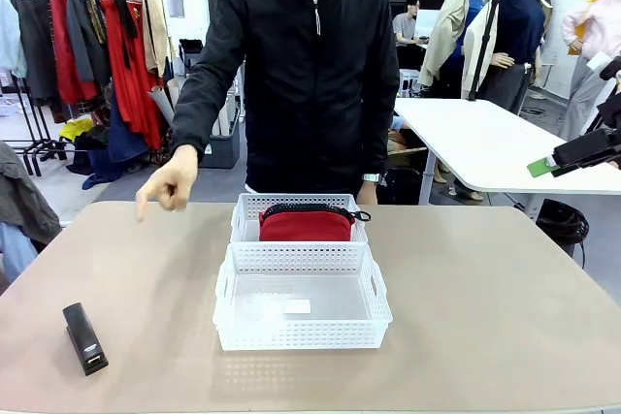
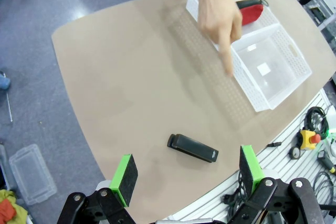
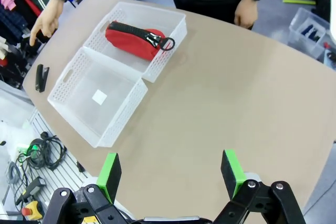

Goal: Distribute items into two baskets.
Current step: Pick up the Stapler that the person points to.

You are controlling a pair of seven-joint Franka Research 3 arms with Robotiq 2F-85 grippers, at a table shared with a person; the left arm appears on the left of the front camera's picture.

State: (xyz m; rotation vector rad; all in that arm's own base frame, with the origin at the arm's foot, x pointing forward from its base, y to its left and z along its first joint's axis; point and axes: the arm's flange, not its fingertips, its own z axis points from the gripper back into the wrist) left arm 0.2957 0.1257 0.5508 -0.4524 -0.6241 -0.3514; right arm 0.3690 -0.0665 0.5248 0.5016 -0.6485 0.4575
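Note:
The red pouch lies in the far white basket. The near white basket holds just its white label. A black stapler lies on the table at the robot's front left. My left gripper hangs open, high above the stapler. My right gripper is open too, raised over the table's right part, and it juts in at the right edge of the front view. The person's hand points down toward the table's left side.
The person stands at the far edge, with the other hand resting by the far basket. Bare tabletop spreads to the right of the baskets. Cables and an emergency-stop button lie on the rail below the robot's side.

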